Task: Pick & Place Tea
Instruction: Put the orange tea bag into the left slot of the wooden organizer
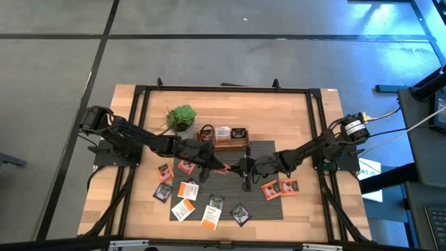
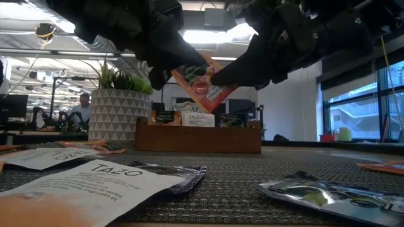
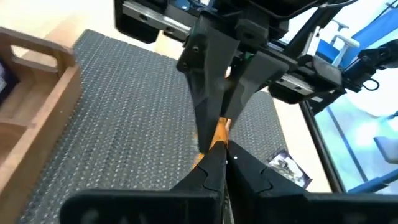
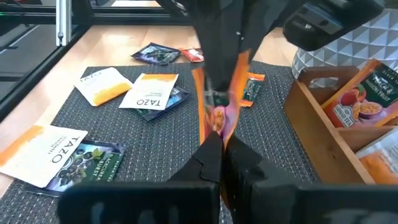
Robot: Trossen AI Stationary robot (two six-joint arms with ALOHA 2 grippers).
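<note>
open-plan office: desks, monitors point(image 2: 12, 104), ceiling strip lights point(image 2: 208, 36).

Blocked at twelve o'clock by wooden tray point(image 1: 231, 143) and plant point(image 1: 180, 116); scattered sachets point(image 1: 185, 208) at six; bare worktop point(image 1: 279, 115) toward one o'clock.

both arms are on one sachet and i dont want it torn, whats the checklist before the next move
1. Left gripper shut on the orange-red sachet: ok.
2. Right gripper shut on the same sachet: ok, so one gripper must let go before either arm moves away.
3. Sachet lifted off the grey mat: ok, seen in the low view.
4. Wooden tray near the held sachet: ok.
5. Free room in the matching tray compartment: cannot tell.
6. Sachet undamaged: cannot tell, fingers cover much of it.
</note>
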